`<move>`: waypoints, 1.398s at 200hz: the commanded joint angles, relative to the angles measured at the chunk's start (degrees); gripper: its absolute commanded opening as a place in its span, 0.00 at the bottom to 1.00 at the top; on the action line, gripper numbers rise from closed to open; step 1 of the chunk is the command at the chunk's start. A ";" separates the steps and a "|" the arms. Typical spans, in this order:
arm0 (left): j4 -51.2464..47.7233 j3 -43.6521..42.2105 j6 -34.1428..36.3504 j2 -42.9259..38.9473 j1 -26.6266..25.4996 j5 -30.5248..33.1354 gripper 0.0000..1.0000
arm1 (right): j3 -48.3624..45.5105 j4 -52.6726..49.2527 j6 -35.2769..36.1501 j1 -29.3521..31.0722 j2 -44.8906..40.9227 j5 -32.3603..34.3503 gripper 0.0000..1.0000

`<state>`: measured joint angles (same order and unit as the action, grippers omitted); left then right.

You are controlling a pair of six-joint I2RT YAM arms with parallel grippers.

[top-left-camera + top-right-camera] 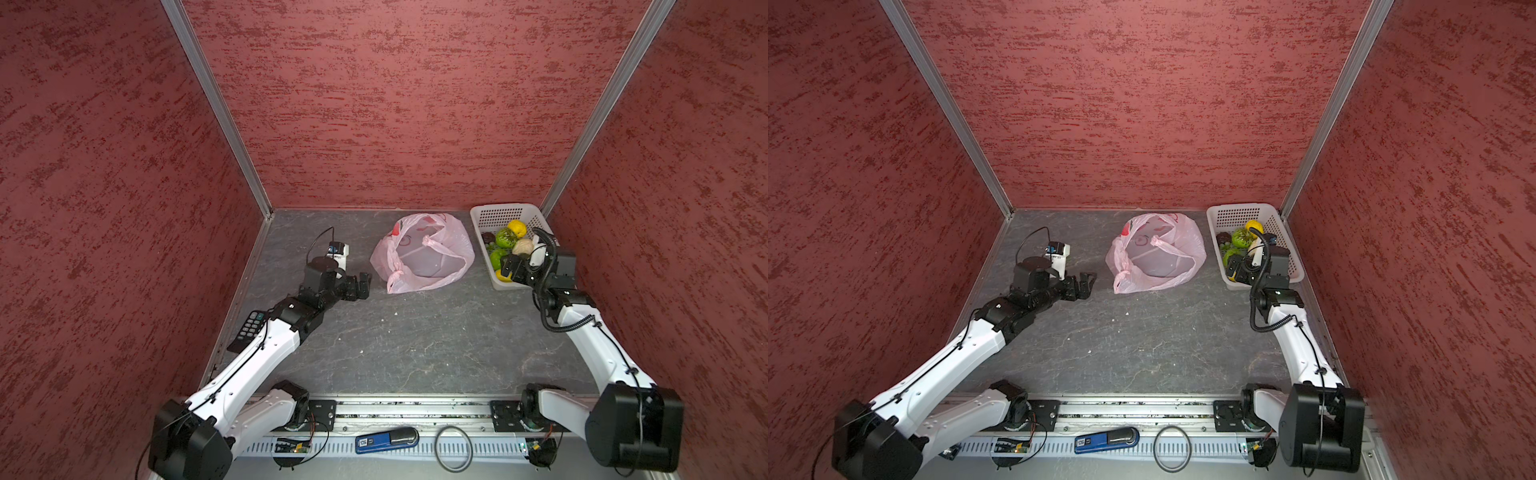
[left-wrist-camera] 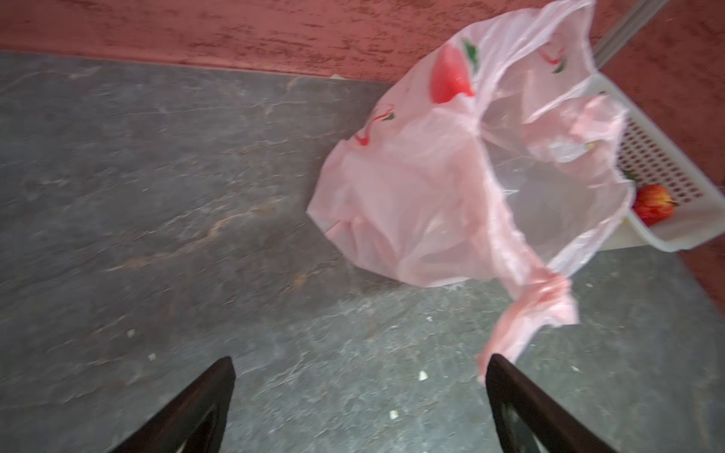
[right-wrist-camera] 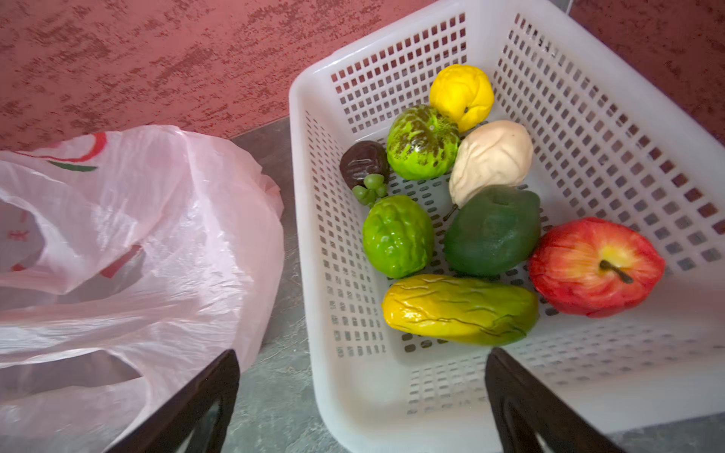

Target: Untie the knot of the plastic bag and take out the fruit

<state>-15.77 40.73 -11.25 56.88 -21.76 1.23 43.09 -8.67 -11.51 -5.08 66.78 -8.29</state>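
Pink plastic bag (image 1: 424,253) lies untied and looks empty, fruit (image 3: 492,231) fills white basket (image 3: 300,196), so left hand (image 1: 360,284) and right hand (image 3: 361,353) gape wide, holding nothing.

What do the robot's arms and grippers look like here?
The left arm and right arm have white shells with black joints. A coiled black cable loops off the right arm. The left gripper and right gripper have black, tapering fingers.

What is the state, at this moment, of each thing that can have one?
plastic bag: untied, mouth open, no fruit visible inside.
fruit: lying in the white basket.
white basket: upright, partly filled.
left gripper: open, empty.
right gripper: open, empty, above the basket's edge.
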 commanded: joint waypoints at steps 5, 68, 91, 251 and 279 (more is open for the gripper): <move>9.19 -5.74 6.77 -2.08 5.72 1.41 1.00 | -4.59 14.92 4.06 0.22 1.31 4.39 0.99; 31.41 -16.27 12.33 0.92 18.69 0.03 1.00 | -18.00 46.25 10.46 0.23 8.09 5.68 0.99; 39.06 -18.50 13.00 4.50 21.54 -0.53 1.00 | -20.28 52.13 10.98 0.18 9.81 6.92 0.98; 68.83 -20.26 11.79 30.73 22.91 -1.60 1.00 | -26.92 74.59 9.13 0.29 21.81 6.71 0.99; 68.73 -19.98 11.56 30.98 23.08 -1.76 0.99 | -26.93 74.67 9.38 0.32 21.82 6.08 0.99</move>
<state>51.42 19.77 0.45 87.88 1.26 -0.56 17.06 65.52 -1.93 -5.06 87.77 -2.22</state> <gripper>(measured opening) 0.996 0.987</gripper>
